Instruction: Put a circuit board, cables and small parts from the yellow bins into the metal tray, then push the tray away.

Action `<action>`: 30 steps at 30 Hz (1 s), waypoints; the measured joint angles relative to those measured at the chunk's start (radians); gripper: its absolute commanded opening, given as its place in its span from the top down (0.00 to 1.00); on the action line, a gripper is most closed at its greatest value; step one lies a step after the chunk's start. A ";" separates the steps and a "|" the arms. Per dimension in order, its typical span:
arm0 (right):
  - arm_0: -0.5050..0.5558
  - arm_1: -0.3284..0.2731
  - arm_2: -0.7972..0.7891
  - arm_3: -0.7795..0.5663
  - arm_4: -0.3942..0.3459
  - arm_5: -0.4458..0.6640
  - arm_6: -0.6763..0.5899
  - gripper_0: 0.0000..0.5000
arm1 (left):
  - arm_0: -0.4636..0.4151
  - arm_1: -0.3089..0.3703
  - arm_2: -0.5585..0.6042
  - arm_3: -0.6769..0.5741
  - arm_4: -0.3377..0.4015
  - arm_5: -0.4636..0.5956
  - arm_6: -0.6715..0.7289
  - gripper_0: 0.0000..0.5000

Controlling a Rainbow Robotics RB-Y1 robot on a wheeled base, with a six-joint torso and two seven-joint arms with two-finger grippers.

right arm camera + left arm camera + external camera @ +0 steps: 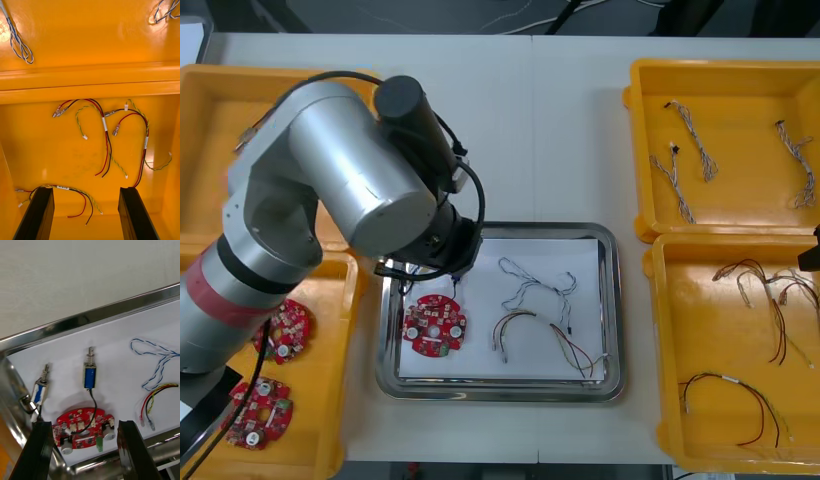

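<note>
My left gripper (85,455) is open above the left end of the metal tray (612,300); in the front view its own wrist covers it. Just past its fingers lies a small metal part (89,375) with a blue body on the tray's white inside, and a second one lies by the shiny tray wall. A black wire runs from the first part towards the red circuit board (434,325), which lies below the fingers (129,450). A blue and white cable (535,285) and red and yellow cables (515,325) lie further right in the tray. My right gripper (85,215) hangs open over the near right bin.
The near left yellow bin (345,300) holds two more circuit boards (285,330). The far right bin (640,150) holds blue and white cables (695,140); the near right bin (658,330) holds red and yellow cables (107,131). The right gripper (810,255) shows at the table's right edge.
</note>
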 measured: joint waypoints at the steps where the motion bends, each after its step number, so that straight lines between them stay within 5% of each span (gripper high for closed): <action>1: 0.000 0.000 0.000 0.000 0.000 0.000 0.000 0.00 | 0.000 0.017 0.018 -0.010 0.023 0.011 0.000 0.00; 13: 0.000 0.000 0.000 0.000 0.000 0.000 0.000 0.00 | 0.008 0.259 0.263 -0.040 0.263 0.064 0.000 0.00; 20: 0.004 0.005 -0.001 -0.001 -0.001 0.000 0.000 0.00 | 0.070 0.400 0.359 -0.043 0.311 0.065 0.000 0.00; 30: -0.003 0.029 0.064 -0.018 -0.018 0.000 0.000 0.00 | 0.221 0.505 0.529 -0.044 0.357 0.017 0.000 0.00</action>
